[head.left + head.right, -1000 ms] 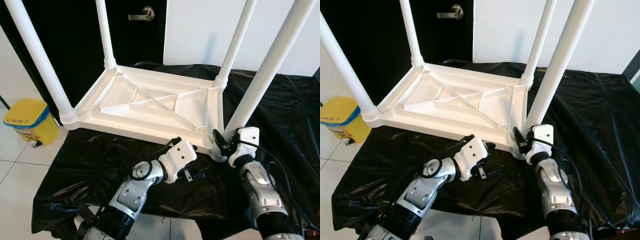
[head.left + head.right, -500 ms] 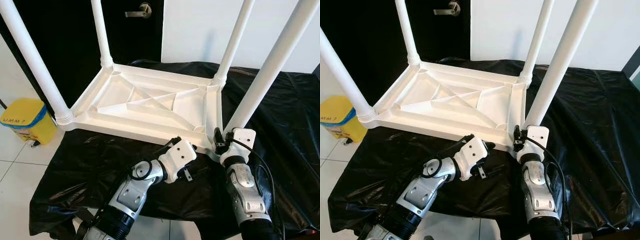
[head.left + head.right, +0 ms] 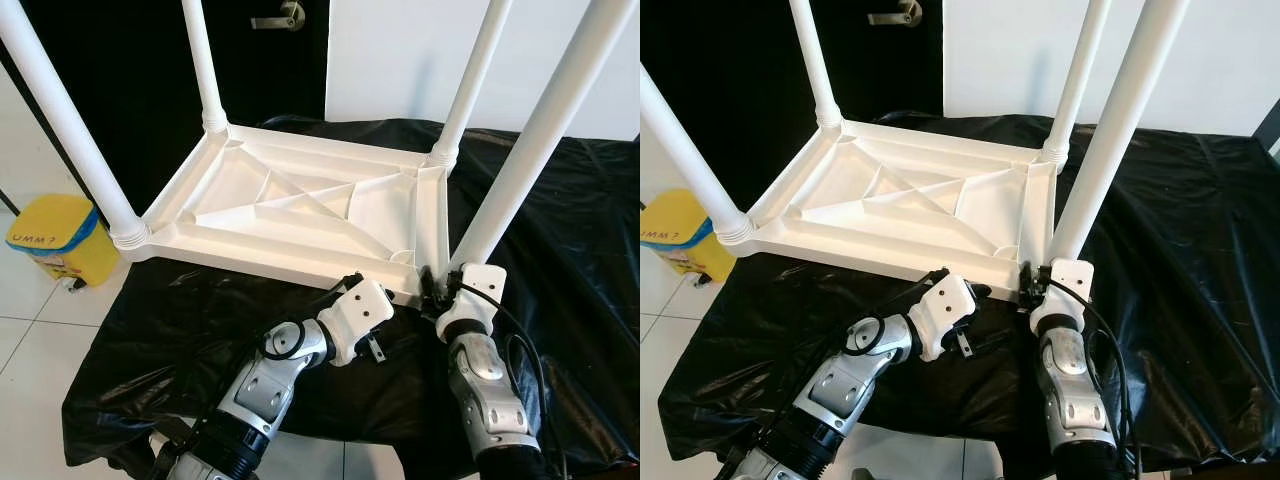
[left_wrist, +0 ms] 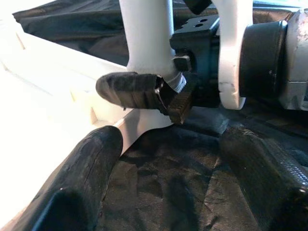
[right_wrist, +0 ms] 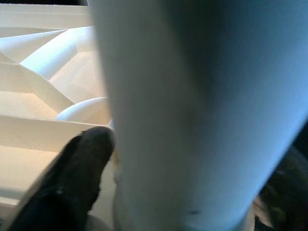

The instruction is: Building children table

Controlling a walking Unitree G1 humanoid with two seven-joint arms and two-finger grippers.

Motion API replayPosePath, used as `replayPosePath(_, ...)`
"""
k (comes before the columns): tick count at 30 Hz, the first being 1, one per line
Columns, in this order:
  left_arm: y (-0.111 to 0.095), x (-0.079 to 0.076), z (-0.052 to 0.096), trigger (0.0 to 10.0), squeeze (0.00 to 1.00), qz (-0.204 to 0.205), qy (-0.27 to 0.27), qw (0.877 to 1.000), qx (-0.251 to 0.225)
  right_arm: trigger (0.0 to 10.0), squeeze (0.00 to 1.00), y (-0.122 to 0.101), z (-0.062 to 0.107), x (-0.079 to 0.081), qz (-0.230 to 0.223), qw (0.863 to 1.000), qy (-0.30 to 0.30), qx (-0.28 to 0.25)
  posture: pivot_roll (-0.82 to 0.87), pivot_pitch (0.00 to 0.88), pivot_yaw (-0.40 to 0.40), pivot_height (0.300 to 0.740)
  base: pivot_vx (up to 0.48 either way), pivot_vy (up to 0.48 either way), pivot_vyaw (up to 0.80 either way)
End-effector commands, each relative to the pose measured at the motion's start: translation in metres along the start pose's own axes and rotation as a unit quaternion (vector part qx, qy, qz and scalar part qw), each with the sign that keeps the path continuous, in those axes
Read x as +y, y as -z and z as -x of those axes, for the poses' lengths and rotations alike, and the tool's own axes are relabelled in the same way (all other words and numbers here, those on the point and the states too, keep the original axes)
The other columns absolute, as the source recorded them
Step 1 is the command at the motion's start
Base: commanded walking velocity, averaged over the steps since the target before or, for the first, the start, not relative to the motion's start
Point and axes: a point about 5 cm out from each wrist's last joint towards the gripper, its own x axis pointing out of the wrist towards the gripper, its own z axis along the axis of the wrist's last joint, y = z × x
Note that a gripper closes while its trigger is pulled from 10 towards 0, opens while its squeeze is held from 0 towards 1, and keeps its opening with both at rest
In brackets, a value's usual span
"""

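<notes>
Black sheet point(image 3: 560, 210) under upturned table point(image 3: 300, 205)

Upturned table point(image 3: 300, 205) on sheet point(image 3: 560, 220) — bin point(image 3: 55, 240) at left, door point(image 3: 130, 60) behind

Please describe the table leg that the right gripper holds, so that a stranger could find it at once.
A white table lies upside down on a black sheet, four legs pointing up. Take the near leg on the robot's right side. Unlike the others, it has the right gripper at its base.
</notes>
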Motion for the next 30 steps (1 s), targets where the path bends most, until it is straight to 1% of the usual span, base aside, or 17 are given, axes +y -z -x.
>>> replayPosePath(1, -0.001, 0.002, -0.001, 10.0, 0.00, -0.004, -0.027, 1.000, 0.003, 10.0, 1.00, -0.002, 0.000, -0.008, 0.003, 1.000, -0.016, -0.005, -0.10, 0.070, -0.031, 0.740, 0.000, 0.000, 0.00)
replayPosePath(4, -0.002, 0.003, -0.002, 10.0, 0.00, -0.003, -0.027, 1.000, 0.002, 10.0, 1.00, -0.004, -0.001, -0.012, 0.008, 1.000, -0.027, -0.007, -0.10, 0.070, -0.031, 0.740, 0.000, 0.000, 0.00)
replayPosePath(5, -0.002, 0.002, -0.002, 10.0, 0.00, -0.003, -0.025, 1.000, 0.002, 10.0, 1.00, -0.006, -0.002, -0.014, 0.013, 0.999, -0.049, -0.011, -0.11, 0.068, -0.024, 0.740, 0.000, 0.000, 0.00)
replayPosePath(6, -0.002, 0.002, -0.002, 10.0, 0.00, -0.003, -0.025, 1.000, 0.002, 10.0, 1.00, -0.006, -0.002, -0.014, 0.013, 0.999, -0.049, -0.011, -0.11, 0.068, -0.024, 0.740, 0.000, 0.000, 0.00)
replayPosePath(7, -0.002, 0.002, -0.002, 10.0, 0.00, -0.004, -0.023, 1.000, 0.001, 10.0, 1.00, -0.008, -0.003, -0.015, 0.017, 0.998, -0.065, -0.014, -0.11, 0.067, -0.023, 0.740, 0.000, 0.000, 0.00)
replayPosePath(8, -0.002, 0.002, -0.003, 10.0, 0.00, -0.004, -0.022, 1.000, 0.001, 10.0, 0.98, -0.010, -0.004, -0.017, 0.026, 0.996, -0.084, -0.020, -0.12, 0.064, -0.020, 0.740, 0.000, 0.000, 0.00)
replayPosePath(9, -0.002, 0.002, -0.003, 10.0, 0.00, -0.004, -0.022, 1.000, 0.001, 10.0, 0.98, -0.010, -0.004, -0.017, 0.026, 0.996, -0.084, -0.020, -0.12, 0.064, -0.020, 0.740, 0.000, 0.000, 0.00)
replayPosePath(10, -0.002, 0.001, -0.003, 10.0, 0.00, -0.004, -0.021, 1.000, 0.001, 10.0, 0.08, -0.011, -0.005, -0.019, 0.031, 0.994, -0.100, -0.022, -0.12, 0.064, -0.019, 0.740, 0.000, 0.000, 0.00)
replayPosePath(12, -0.003, 0.002, -0.003, 10.0, 0.00, -0.004, -0.020, 1.000, 0.001, 10.0, 0.08, -0.012, -0.006, -0.020, 0.033, 0.993, -0.114, -0.022, -0.12, 0.064, -0.019, 0.740, 0.000, 0.000, 0.00)
replayPosePath(13, -0.002, 0.002, -0.003, 10.0, 0.00, -0.006, -0.017, 1.000, 0.002, 10.0, 0.00, -0.014, -0.007, -0.023, 0.045, 0.989, -0.141, -0.022, -0.12, 0.056, -0.004, 0.740, 0.000, 0.000, 0.00)
replayPosePath(16, -0.002, 0.003, -0.003, 10.0, 0.00, -0.011, -0.011, 1.000, 0.003, 10.0, 0.00, -0.017, -0.011, -0.031, 0.064, 0.979, -0.194, -0.023, -0.12, 0.053, 0.002, 0.740, 0.000, 0.000, 0.00)
replayPosePath(20, -0.003, 0.003, -0.003, 10.0, 0.00, -0.012, -0.011, 1.000, 0.003, 10.0, 0.00, -0.017, -0.012, -0.032, 0.067, 0.976, -0.208, -0.021, -0.12, 0.053, 0.002, 0.740, 0.000, 0.000, 0.00)
replayPosePath(22, -0.003, 0.004, -0.002, 10.0, 0.00, -0.014, -0.010, 1.000, 0.003, 10.0, 0.00, -0.016, -0.012, -0.033, 0.077, 0.969, -0.236, -0.017, -0.11, 0.050, 0.004, 0.740, 0.000, 0.000, 0.00)
replayPosePath(24, -0.004, 0.004, -0.002, 10.0, 0.00, -0.016, -0.009, 1.000, 0.003, 10.0, 0.00, -0.016, -0.013, -0.034, 0.081, 0.964, -0.251, -0.016, -0.11, 0.050, 0.004, 0.740, 0.000, 0.000, 0.00)
replayPosePath(30, -0.004, 0.003, -0.002, 10.0, 0.00, -0.017, -0.007, 1.000, 0.003, 10.0, 0.00, -0.014, -0.017, -0.037, 0.090, 0.961, -0.263, -0.011, -0.10, 0.047, 0.003, 0.740, 0.000, 0.000, 0.00)
